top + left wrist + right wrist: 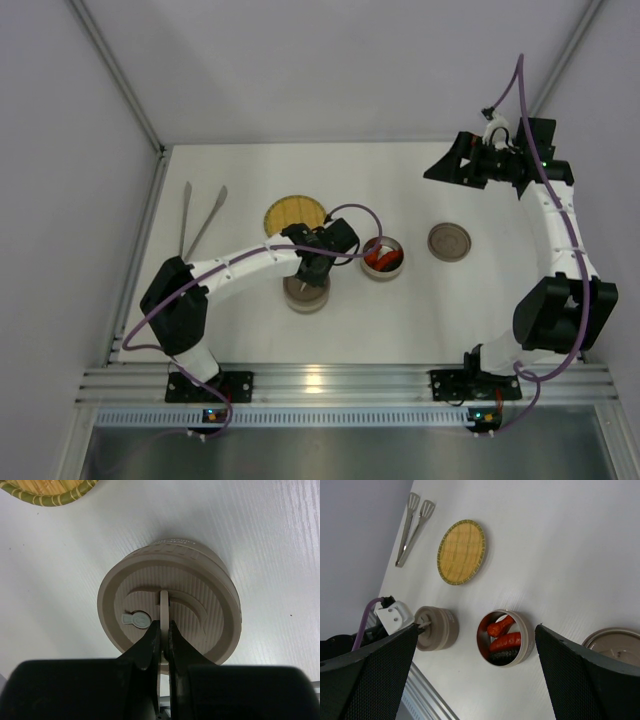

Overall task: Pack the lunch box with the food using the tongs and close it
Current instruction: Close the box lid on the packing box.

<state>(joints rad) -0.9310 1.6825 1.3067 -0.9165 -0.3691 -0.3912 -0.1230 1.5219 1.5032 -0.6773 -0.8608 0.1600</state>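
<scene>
The tongs [204, 222] lie near the plate [295, 212].

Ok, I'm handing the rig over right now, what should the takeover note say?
Left gripper: shut on the upright tab of the lidded container, just in front of the woven plate.
Right gripper: open, empty, raised at the far right.
Tongs: lying far left, in neither gripper.
Open container: holds red-orange pieces and a dark piece; a loose lid lies to its right.
Done: the plate shows no food.
Left: probably put the loose lid on the open container. What is inside the lidded one cannot be seen.
</scene>
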